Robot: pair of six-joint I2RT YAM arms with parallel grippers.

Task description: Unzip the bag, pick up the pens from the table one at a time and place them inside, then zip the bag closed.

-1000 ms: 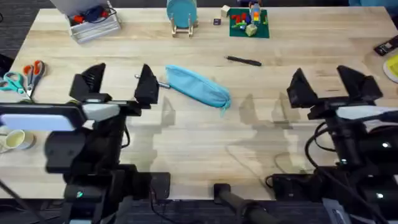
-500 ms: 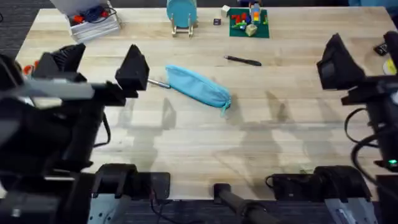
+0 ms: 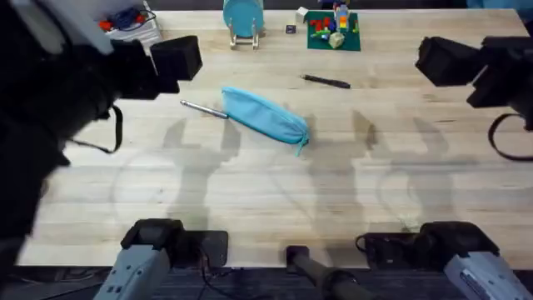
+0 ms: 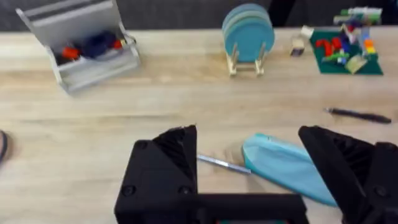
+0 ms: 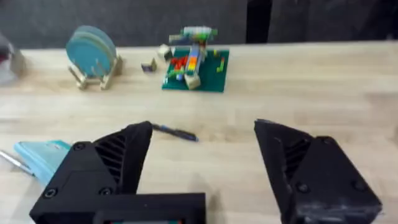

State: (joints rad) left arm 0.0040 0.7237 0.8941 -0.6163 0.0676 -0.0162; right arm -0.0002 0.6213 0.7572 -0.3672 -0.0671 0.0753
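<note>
The light turquoise bag (image 3: 265, 117) lies slanted on the table (image 3: 266, 192), its zipper shut as far as I can see. A silver pen (image 3: 204, 109) rests against its left end, and a black pen (image 3: 326, 81) lies farther back to its right. My left gripper (image 4: 255, 177) is open, raised above the table, with the bag (image 4: 286, 168) and the silver pen (image 4: 224, 163) below between its fingers. My right gripper (image 5: 202, 177) is also open and raised, holding nothing, with the black pen (image 5: 175, 132) beyond it.
A round teal disc on a wooden stand (image 3: 243, 18), a green plate with toy bricks (image 3: 333, 29) and a grey tray (image 3: 125, 29) line the back edge. The left arm (image 3: 58, 108) looms large and dark at the upper left.
Both arms have risen toward the camera and swung outward and back. The bag and both pens have not moved.
</note>
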